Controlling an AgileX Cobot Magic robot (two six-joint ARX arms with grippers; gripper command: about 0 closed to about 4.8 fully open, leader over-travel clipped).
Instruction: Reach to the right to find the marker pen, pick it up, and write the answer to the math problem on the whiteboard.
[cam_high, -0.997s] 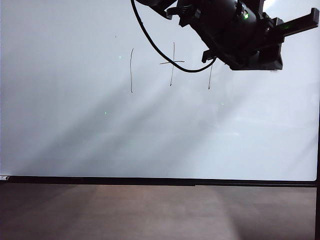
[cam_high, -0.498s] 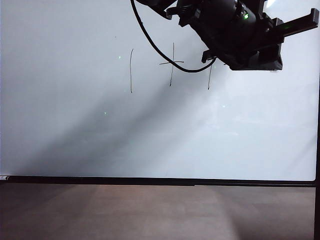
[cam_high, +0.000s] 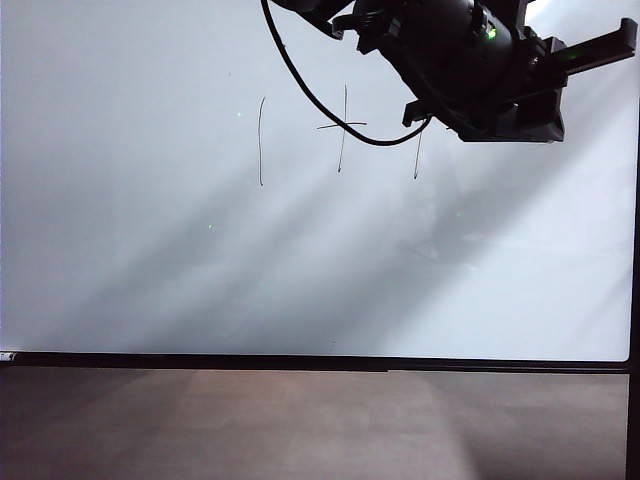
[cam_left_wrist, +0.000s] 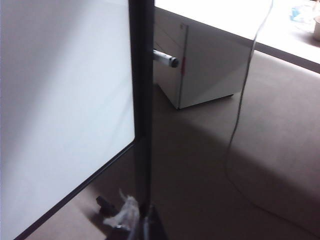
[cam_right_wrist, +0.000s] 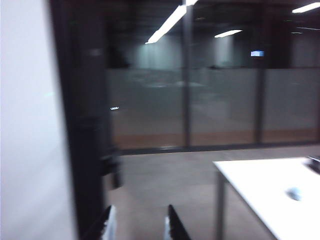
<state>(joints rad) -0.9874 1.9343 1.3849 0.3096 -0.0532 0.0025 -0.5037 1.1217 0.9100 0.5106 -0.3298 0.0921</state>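
Observation:
The whiteboard (cam_high: 300, 260) fills the exterior view. On it is the math problem (cam_high: 342, 125): a one, a plus and a second one show. A black arm (cam_high: 480, 70) covers the board to their right, and the answer is out of view. The marker pen (cam_left_wrist: 164, 57), pale with a dark tip, pokes out from behind a black post (cam_left_wrist: 142, 100) at the edge of the whiteboard (cam_left_wrist: 60, 100). My left gripper (cam_left_wrist: 149, 227) is a single dark wedge far below the pen, fingers together. My right gripper (cam_right_wrist: 140, 225) is open and empty, facing a blurred room.
A white cabinet (cam_left_wrist: 210, 65) stands behind the pen, and a thin cable (cam_left_wrist: 240, 115) hangs beside it. A white crumpled scrap (cam_left_wrist: 125, 212) lies by the left gripper. A brown surface (cam_high: 300, 420) runs below the board. A white table (cam_right_wrist: 270, 190) stands near the right gripper.
The shadows across the whiteboard have shifted. The black arm at the top right of the exterior view has kept still.

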